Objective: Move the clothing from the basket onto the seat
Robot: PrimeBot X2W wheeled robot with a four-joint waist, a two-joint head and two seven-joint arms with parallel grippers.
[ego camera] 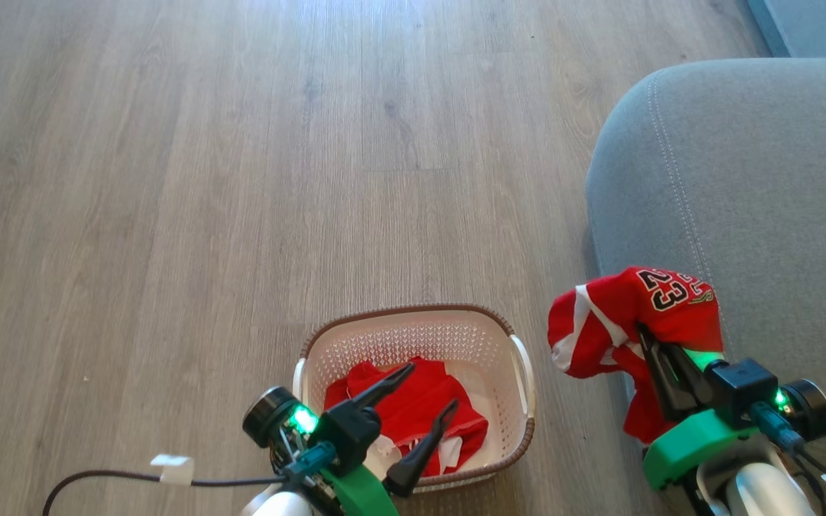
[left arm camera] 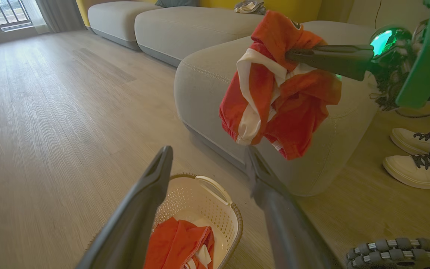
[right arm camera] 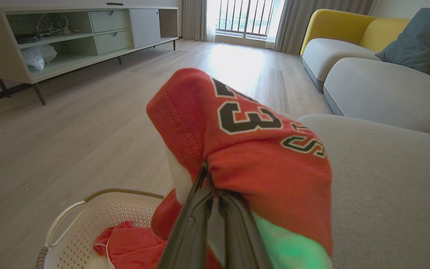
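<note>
So, left wrist view catches white sneakers (left arm camera: 413, 164) beyond the right gripper (left arm camera: 291, 55), clamped on the jersey (left arm camera: 286, 108); left gripper (ego camera: 432, 385) gapes over the basket (ego camera: 413, 337) holding red cloth (ego camera: 467, 430).

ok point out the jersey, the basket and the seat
jersey (ego camera: 678, 319), head view, red cloth just below the 23
basket (ego camera: 413, 337), head view, perforated far wall
seat (ego camera: 779, 179), head view, bare grey top
</note>
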